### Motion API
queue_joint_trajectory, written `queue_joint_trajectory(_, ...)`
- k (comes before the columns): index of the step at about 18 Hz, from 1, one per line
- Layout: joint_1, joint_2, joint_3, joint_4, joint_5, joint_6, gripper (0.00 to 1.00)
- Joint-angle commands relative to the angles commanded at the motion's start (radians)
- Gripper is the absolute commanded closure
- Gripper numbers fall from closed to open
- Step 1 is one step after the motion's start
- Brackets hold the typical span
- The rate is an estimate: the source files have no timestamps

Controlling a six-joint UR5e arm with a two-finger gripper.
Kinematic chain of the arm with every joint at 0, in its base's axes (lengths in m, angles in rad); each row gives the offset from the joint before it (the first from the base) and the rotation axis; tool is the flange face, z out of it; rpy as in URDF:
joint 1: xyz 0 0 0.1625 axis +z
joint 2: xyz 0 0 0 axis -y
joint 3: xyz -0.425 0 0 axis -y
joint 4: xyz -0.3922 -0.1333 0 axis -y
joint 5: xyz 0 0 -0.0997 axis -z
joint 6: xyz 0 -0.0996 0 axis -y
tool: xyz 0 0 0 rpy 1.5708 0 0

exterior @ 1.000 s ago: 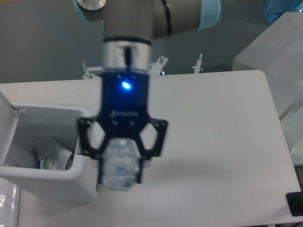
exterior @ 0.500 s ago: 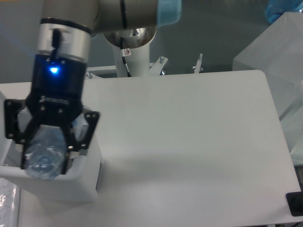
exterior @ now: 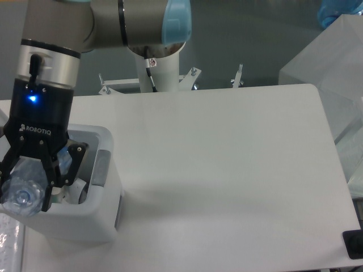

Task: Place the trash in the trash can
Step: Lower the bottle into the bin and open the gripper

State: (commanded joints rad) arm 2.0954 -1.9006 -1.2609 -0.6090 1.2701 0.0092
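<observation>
End effector (exterior: 25,187) | grips bottle (exterior: 21,190) (clear) | over bin (exterior: 102,218)

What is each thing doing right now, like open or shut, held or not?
Black two-finger gripper: shut on the bottle, hanging over the bin's opening.
Clear bluish plastic water bottle: held between the fingers, not yet let go.
White rectangular plastic trash can: open on top, upright on the table.
Crumpled white wrapper: partly visible inside the bin.
White table: bare beside the bin.
</observation>
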Motion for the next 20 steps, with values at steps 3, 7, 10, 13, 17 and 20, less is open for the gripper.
queue_joint_trajectory(3,0.000,0.005,-0.002,0.000,0.000,0.002,0.29)
queue_joint_trajectory(7,0.000,0.020,-0.046,0.000,0.002,0.014,0.29)
queue_joint_trajectory(10,0.000,0.035,-0.080,0.000,0.002,0.032,0.29)
queue_joint_trajectory(13,0.000,0.044,-0.101,0.000,0.002,0.040,0.29)
queue_joint_trajectory(17,0.008,0.046,-0.124,-0.002,0.008,0.045,0.00)
queue_joint_trajectory(20,0.073,0.046,-0.161,-0.006,0.089,0.019,0.00)
